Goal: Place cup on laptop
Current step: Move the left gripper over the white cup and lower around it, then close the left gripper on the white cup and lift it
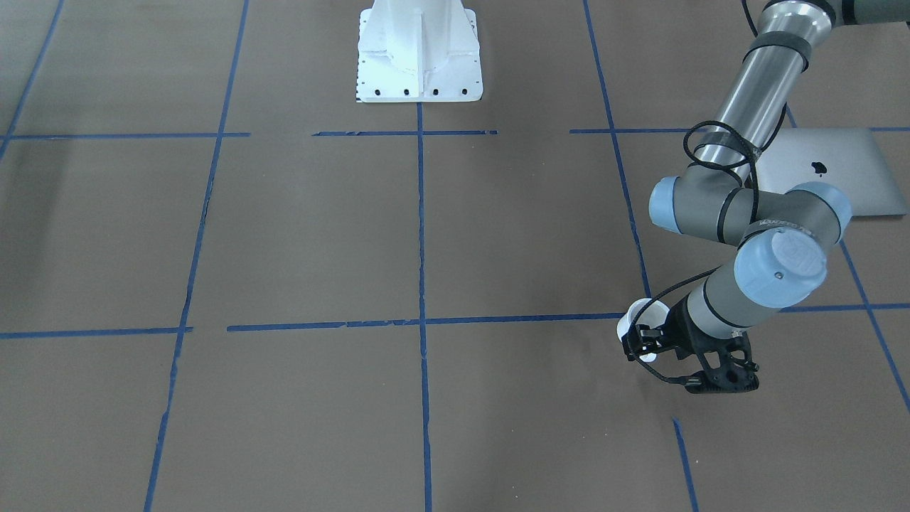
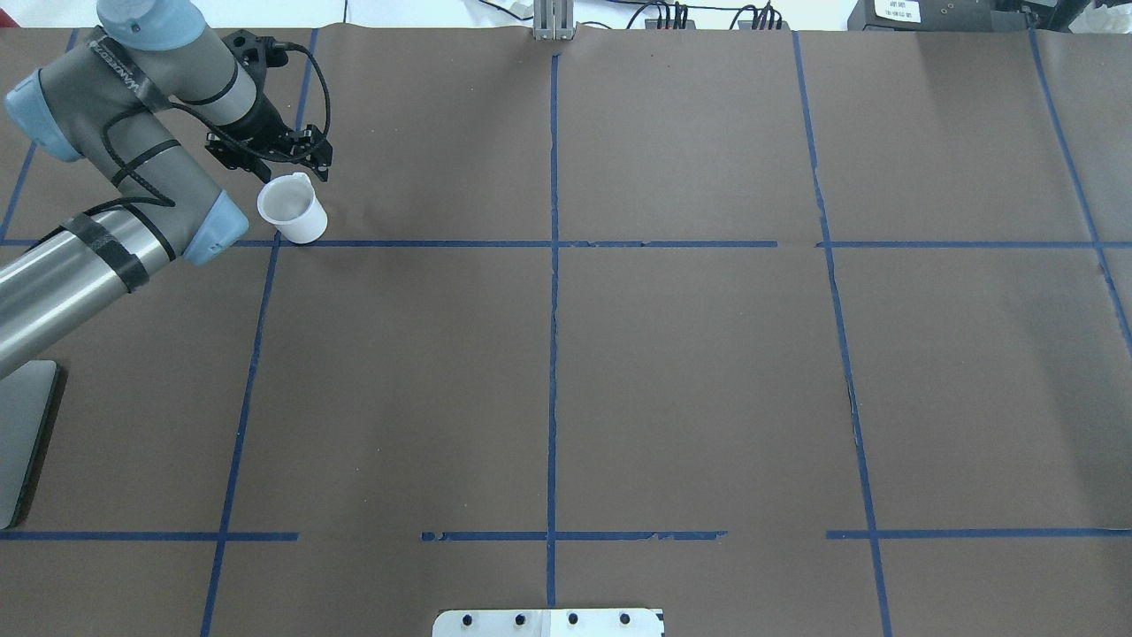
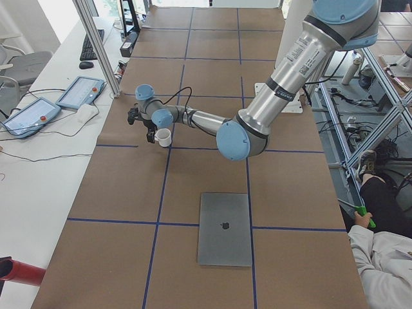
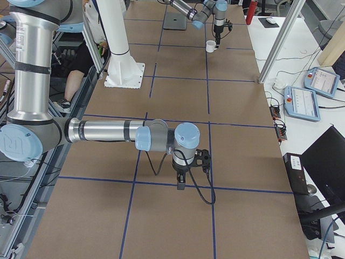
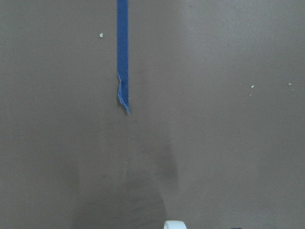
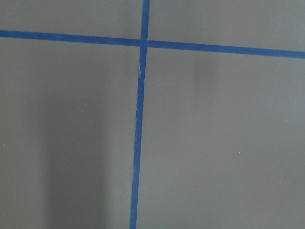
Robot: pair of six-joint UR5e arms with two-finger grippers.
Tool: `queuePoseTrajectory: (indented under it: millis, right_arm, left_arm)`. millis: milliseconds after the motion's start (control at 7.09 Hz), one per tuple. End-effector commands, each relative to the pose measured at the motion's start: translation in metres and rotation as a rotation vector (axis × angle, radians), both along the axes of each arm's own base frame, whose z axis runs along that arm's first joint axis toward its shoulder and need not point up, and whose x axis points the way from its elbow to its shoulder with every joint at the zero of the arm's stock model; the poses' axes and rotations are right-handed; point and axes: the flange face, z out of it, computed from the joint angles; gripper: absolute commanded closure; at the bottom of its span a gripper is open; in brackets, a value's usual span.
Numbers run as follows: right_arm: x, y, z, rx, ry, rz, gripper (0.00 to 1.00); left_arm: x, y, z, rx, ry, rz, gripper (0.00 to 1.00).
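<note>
Jaws of left gripper (image 2: 285,170) touch small white tapered cup (image 2: 292,211).

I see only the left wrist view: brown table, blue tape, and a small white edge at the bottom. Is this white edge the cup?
Observer: Most likely yes. The jaws of the left arm are right at the rim of the cup, though I cannot tell if they grip it.
Operator: And where is the laptop? My view does not show it.
Observer: The laptop lies closed and flat on the table, apart from the cup and nearer the table's end on the robot's left. The cup is not on it yet.
</note>
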Motion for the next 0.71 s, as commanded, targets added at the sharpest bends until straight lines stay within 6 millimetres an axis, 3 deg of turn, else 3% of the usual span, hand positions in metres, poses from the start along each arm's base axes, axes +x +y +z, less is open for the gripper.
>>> queuePoseTrajectory:
  millis: [0, 141, 423, 564]
  right_arm:
    - [0.000, 0.000, 0.000, -0.001, 0.000, 0.000, 0.00]
    - [0.000, 0.000, 0.000, 0.000, 0.000, 0.000, 0.00]
    - [0.000, 0.000, 0.000, 0.000, 0.000, 0.000, 0.00]
    - [0.000, 0.001, 0.001, -0.001, 0.000, 0.000, 0.00]
  left_arm:
    - [0.006, 0.001, -0.001, -0.007, 0.000, -0.003, 0.64]
    - [0.006, 0.001, -0.002, -0.008, 0.000, -0.004, 1.00]
    - [-0.005, 0.001, -0.019, 0.027, 0.020, -0.006, 1.00]
    - [-0.033, 0.003, -0.023, 0.048, 0.032, -0.031, 1.00]
